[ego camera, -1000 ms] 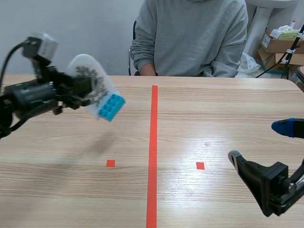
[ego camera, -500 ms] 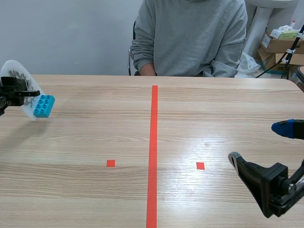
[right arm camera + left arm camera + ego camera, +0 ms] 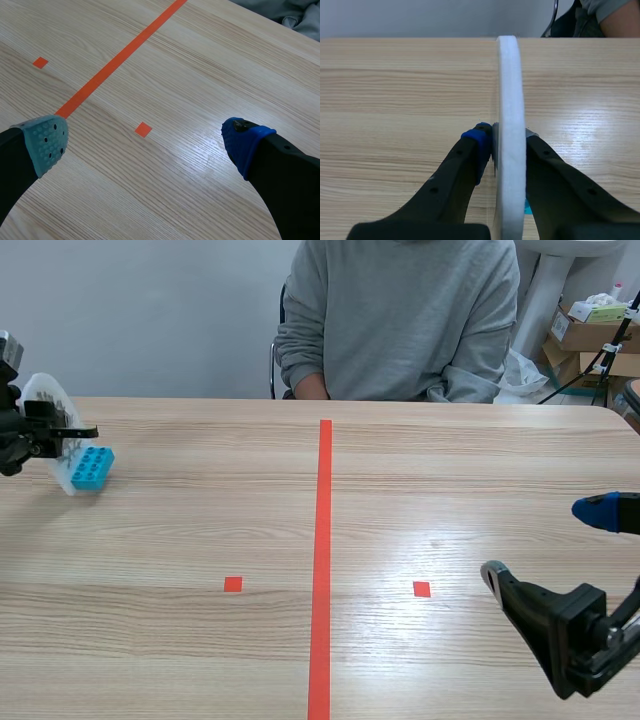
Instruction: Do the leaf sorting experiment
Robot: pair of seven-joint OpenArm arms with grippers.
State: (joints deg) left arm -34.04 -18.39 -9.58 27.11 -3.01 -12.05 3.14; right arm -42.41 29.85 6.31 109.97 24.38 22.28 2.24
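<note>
White oval card (image 3: 52, 412) with a dark leaf print, cyan toy brick (image 3: 92, 468) fixed at its lower end. It is held above the table (image 3: 180, 660), far left of the red tape line (image 3: 320, 540). Left gripper (image 3: 48, 432) is clenched on the card. In the left wrist view the card (image 3: 509, 75) stands edge-on between the left gripper's (image 3: 509, 139) two fingers, with the blue pad (image 3: 479, 142) pressed on one face. A sliver of the brick (image 3: 526, 206) shows beside the other finger.

Right gripper (image 3: 540, 540) sits low, well right of the tape line, jaws released and wide apart. In the right wrist view nothing sits between the right gripper's (image 3: 146, 142) pads, only wood and a small red tape square (image 3: 143, 129).

Person in a grey sweatshirt (image 3: 400, 320) sits beyond the tape line's far end. Cardboard boxes (image 3: 585, 335) are far right of the line, off the table.
</note>
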